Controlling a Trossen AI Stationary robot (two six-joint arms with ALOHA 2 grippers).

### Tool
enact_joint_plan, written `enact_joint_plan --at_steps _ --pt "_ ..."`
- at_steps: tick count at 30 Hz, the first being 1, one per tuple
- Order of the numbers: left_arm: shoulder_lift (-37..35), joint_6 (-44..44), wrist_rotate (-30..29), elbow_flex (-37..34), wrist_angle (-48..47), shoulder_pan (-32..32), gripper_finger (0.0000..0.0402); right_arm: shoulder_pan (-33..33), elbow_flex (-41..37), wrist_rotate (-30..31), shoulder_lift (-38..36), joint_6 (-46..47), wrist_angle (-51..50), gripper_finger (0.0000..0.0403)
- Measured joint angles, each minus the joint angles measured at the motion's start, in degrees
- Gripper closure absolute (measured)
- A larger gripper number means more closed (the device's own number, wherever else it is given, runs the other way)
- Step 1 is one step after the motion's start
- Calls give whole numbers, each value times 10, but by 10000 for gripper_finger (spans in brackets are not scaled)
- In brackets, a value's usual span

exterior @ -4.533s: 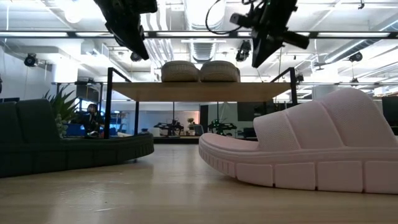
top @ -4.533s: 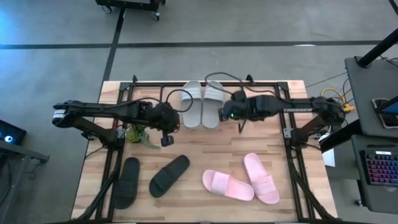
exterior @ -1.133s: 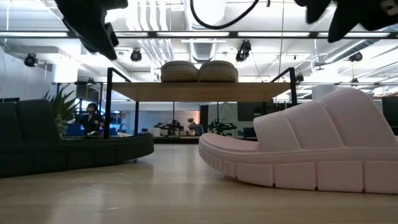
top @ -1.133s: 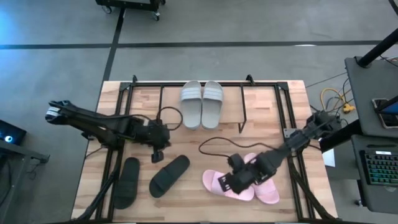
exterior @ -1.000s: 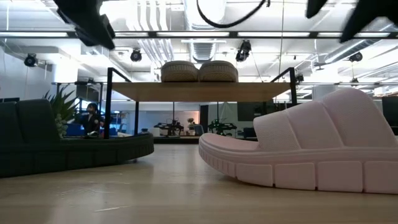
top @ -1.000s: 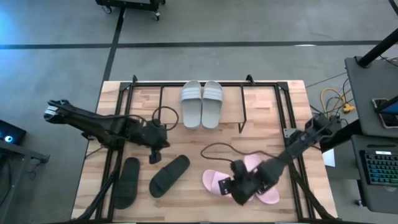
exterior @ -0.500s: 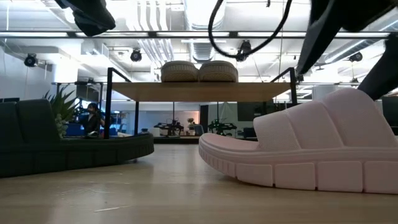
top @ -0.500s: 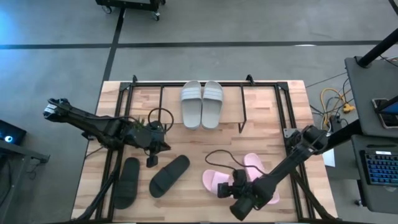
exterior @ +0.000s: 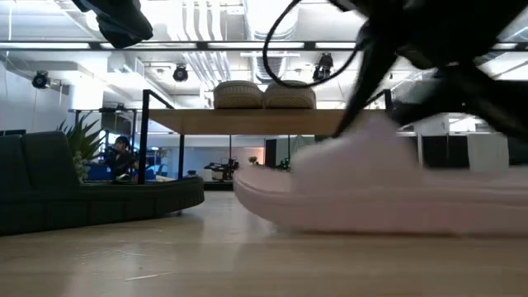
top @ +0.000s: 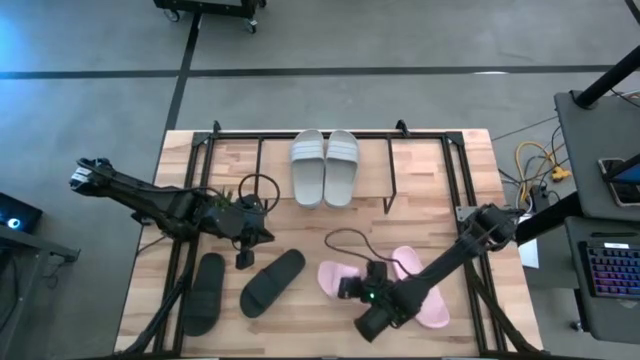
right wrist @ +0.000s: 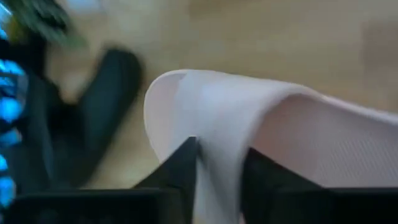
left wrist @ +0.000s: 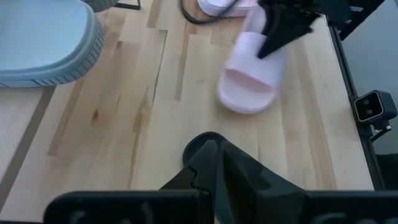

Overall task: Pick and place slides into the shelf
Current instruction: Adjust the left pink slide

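Observation:
Two pale grey-green slides (top: 323, 166) lie side by side on the shelf's (top: 388, 180) top board. Two black slides (top: 272, 282) (top: 204, 292) rest soles down on the table's near left. My right gripper (top: 362, 293) is low at the near middle, shut on one pink slide (top: 335, 276). The second pink slide (top: 428, 305) lies partly under that arm. My left gripper (top: 243, 258) hovers shut and empty above the table, beside the black slides. My right gripper (right wrist: 221, 171) has the pink slide's wide strap (right wrist: 217, 143) between its two fingers. It comes at it low, from the table's right. The slide's free end (top: 328, 272) points toward the table's left; whether the sole is clear of the board I cannot tell.
A black frame (top: 465, 215) runs around the table. A loose black cable (top: 345, 240) loops over the boards near the right arm. Leaves of a potted plant (exterior: 82, 136) show at far left. Bare wood (left wrist: 124, 124) lies between the black slides and the pink ones.
My right gripper has moved toward the near edge and down onto the pink slide, then toward the left. The slide has shifted left with it and shows blurred in the low view. The left arm has moved a short way.

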Motion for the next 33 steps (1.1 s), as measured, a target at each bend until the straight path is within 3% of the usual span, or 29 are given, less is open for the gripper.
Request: enact_joint_plan --at_steps 2,6,13,16,25,33 --pt "0 0 0 0 0 0 394 -16 -1 42 0 5 -9 377" --pt "0 0 0 0 -2 0 394 -55 -1 85 0 13 -15 388" --pt "0 -4 1 0 -9 0 394 -108 -1 82 0 15 -25 388" --pt "0 -4 1 0 -18 0 394 -119 -1 46 0 1 -39 384" --pt "0 0 2 0 -17 0 394 -123 -1 -5 -5 -27 -59 291" --pt "0 0 1 0 -16 0 394 -115 25 -44 -49 -179 -174 233"
